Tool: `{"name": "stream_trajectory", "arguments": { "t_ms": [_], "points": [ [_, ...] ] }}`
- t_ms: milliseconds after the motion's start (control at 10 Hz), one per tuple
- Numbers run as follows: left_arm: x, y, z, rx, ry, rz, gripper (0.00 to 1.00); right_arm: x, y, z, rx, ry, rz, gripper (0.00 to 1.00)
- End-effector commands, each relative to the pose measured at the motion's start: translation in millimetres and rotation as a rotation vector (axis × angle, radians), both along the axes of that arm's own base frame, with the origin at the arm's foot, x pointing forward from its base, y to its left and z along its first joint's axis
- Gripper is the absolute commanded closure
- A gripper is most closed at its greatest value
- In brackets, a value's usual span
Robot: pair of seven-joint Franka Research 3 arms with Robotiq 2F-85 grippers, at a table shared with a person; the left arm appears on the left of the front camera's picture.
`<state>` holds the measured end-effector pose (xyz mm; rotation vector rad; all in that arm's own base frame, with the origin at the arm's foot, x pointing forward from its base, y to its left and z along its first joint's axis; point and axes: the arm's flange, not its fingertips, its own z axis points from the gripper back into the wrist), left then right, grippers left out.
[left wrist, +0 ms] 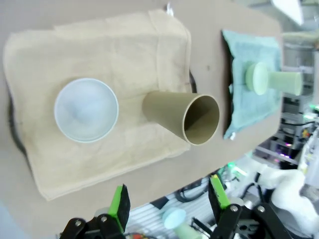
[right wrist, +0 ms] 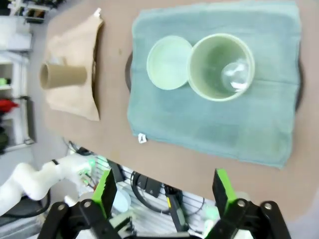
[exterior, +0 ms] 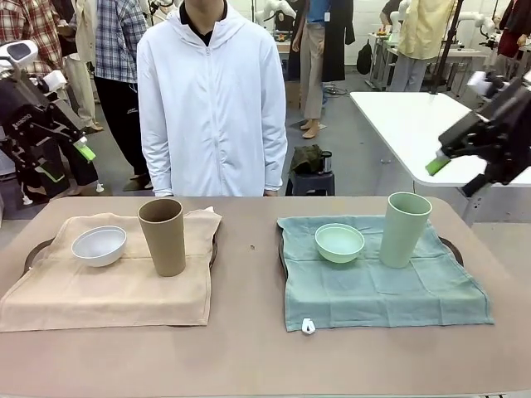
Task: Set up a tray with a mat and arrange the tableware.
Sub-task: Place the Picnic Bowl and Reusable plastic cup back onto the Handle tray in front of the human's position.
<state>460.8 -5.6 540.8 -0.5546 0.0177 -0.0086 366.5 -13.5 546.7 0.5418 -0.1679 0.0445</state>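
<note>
Two mats on the worktop (exterior: 249,348), each over a dark tray. Tan mat (exterior: 108,286) carries the white bowl (exterior: 99,245), with the tan tumbler (exterior: 162,236) just right of it. Green mat (exterior: 377,286) carries the mint bowl (exterior: 339,242), mint tumbler (exterior: 404,229) upright beside it. We see left gripper (left wrist: 169,199) and right gripper (right wrist: 164,191) raised above the worktop, jaws apart, empty.

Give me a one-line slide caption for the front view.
Two place settings: white bowl and brown cup on a beige mat; green bowl and green cup on a teal mat.
</note>
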Motion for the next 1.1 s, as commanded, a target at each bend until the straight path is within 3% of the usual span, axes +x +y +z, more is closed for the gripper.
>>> {"name": "stream_trajectory", "arguments": {
  "t_ms": [0,300,500,800,1000],
  "points": [
    [4.5,16.3,2.3,-0.099,0.031,-0.005,0.16,-6.9,-29.0,2.1,0.092,-0.056,0.006,0.0],
    [-11.2,40.9,-10.2,-0.208,0.085,-0.007,0.16,-19.2,-85.3,6.9,0.195,-0.115,-0.015,0.0],
    [-29.1,55.6,-16.4,-0.276,0.092,0.015,0.16,-26.2,-113.4,-9.1,0.282,-0.137,-0.004,0.0],
    [-39.0,106.1,-28.5,-0.4,0.013,0.152,0.16,-42.4,-147.3,-45.4,0.429,-0.182,0.023,0.0],
    [-36.1,126.8,-32.3,-0.43,0.019,0.174,0.16,-57.1,-162.8,-65.1,0.492,-0.21,0.002,0.0]
  ]
}}
